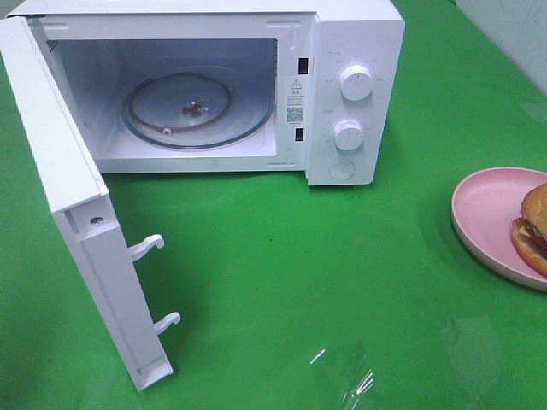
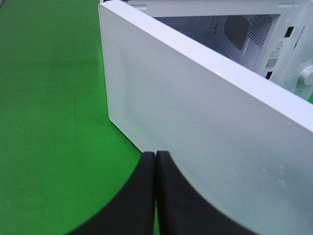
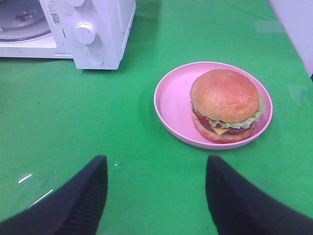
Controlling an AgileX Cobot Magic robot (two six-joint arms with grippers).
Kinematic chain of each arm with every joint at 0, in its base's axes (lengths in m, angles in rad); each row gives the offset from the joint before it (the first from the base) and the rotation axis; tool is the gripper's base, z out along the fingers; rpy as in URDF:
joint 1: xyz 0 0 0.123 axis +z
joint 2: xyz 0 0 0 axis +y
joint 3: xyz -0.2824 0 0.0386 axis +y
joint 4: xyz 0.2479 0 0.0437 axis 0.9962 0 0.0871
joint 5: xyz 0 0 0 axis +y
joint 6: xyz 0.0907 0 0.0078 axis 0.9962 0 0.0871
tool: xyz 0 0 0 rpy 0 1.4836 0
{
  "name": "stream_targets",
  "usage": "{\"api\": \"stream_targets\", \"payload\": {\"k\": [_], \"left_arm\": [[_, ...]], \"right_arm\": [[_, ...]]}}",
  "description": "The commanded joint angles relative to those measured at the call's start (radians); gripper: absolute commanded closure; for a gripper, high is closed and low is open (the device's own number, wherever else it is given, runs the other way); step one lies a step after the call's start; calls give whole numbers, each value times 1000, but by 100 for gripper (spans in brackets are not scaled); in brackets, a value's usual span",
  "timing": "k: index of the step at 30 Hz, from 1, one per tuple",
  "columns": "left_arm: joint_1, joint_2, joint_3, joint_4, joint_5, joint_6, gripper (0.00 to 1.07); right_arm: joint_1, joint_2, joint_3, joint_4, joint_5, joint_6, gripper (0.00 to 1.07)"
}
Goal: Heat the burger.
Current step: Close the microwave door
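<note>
The burger [image 3: 225,103], with golden bun, lettuce, cheese and tomato, sits on a pink plate [image 3: 168,100] on the green table. In the high view only its edge [image 1: 534,226] shows, at the far right, on the plate [image 1: 487,209]. My right gripper [image 3: 156,169] stands open a little short of the plate, with nothing between its black fingers [image 3: 90,188]. The left gripper [image 2: 155,155] is shut with nothing in it, its tips close to the outer face of the microwave door [image 2: 205,112]. Neither gripper appears in the high view.
The white microwave [image 1: 342,34] stands at the back with its door [image 1: 60,171] swung wide open to the left. Its glass turntable [image 1: 197,111] holds nothing. Two knobs [image 1: 355,83] sit on the right panel. Green table [image 1: 282,256] lies between oven and plate.
</note>
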State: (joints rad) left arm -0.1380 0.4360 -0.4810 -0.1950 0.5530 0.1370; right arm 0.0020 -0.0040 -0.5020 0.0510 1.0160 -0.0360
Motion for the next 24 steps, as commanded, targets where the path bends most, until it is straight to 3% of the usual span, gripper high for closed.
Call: {"api": "stream_targets", "payload": {"k": [1, 7, 11, 16, 18, 24], "left_arm": [[4, 181, 4, -9, -155, 4, 106], [4, 390, 4, -9, -294, 4, 106], [-37, 624, 4, -15, -494, 4, 106], [-81, 730, -4, 1, -581, 4, 106], [-128, 867, -35, 9, -659, 3, 106], [-174, 1018, -134, 9, -663, 2, 106]], "right_arm": [[-7, -27, 3, -3, -12, -7, 51], [-7, -27, 3, -3, -12, -7, 51], [-7, -27, 3, -3, -12, -7, 51], [-7, -27, 3, -3, -12, -7, 51], [-7, -27, 3, -3, -12, -7, 51], [-7, -27, 3, -3, -13, -7, 51]]}}
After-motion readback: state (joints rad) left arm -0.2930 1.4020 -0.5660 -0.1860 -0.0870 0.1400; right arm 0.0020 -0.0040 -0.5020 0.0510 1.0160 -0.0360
